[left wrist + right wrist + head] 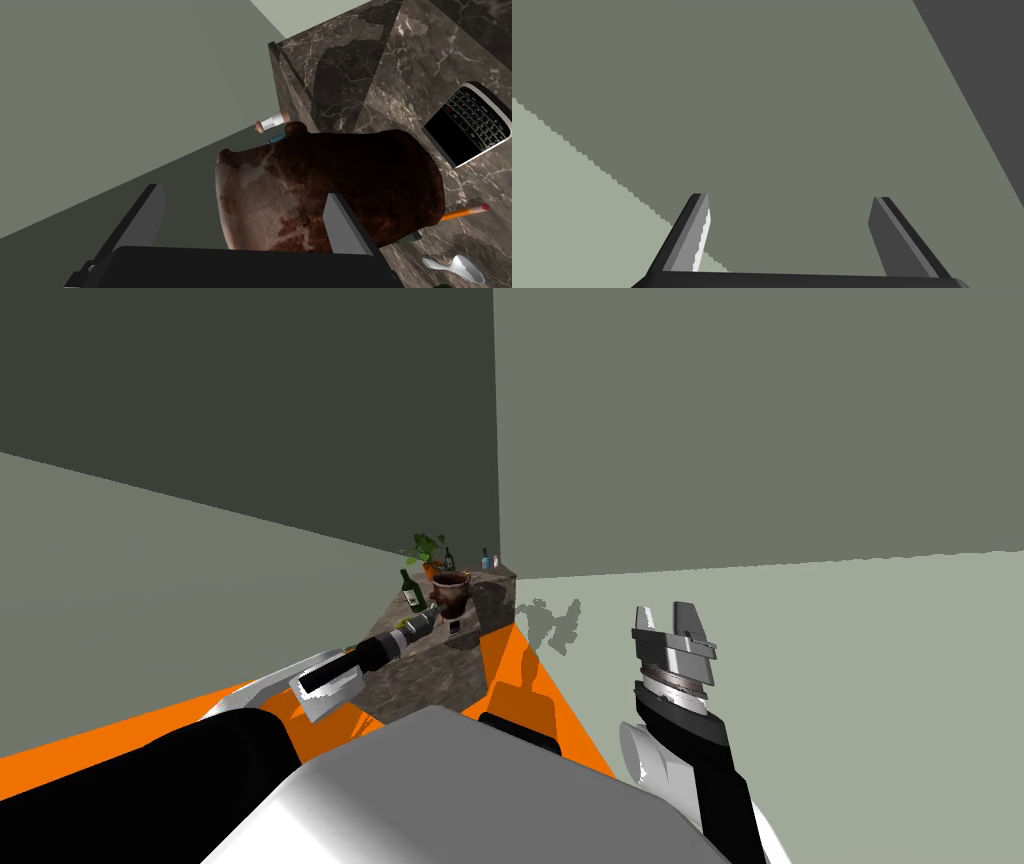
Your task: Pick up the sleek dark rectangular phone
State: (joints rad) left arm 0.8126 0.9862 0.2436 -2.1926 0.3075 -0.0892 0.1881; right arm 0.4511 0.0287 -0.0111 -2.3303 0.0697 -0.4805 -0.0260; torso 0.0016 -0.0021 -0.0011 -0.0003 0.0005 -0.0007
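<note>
Head view. My left arm reaches out over a dark marbled desk (pixel 440 678) set in the room's corner. The left hand (pixel 432 621) hangs just beside a brown pot (pixel 449 588). A plant (pixel 428 550) and green bottles (pixel 410 588) stand further back. The right hand (pixel 668 623) is raised well off to the side, away from the desk.

Left wrist view. The fingers (pixel 345 227) stand apart with nothing gripped. The pot bulks right ahead of them, and I cannot tell whether the near finger touches it. The phone (pixel 470 125) lies flat on the desk beyond the pot and to its side, close to it and face up. An orange pencil (pixel 462 211) and a pale spoon (pixel 452 265) lie nearer the pot's base.

Phone's look: a black slab with a pale rim, a dark screen on one half and rows of small keys on the other. It is thin and low, so probably little edge to catch.

Judgement: the hand is lined up on the pot, not the phone. It needs to swing clear of the pot and sit above the phone. Then it should come straight down with the fingers across the narrow width, keeping off the pencil.

Right wrist view. The right hand's blades stand parted, nothing between them.
</note>
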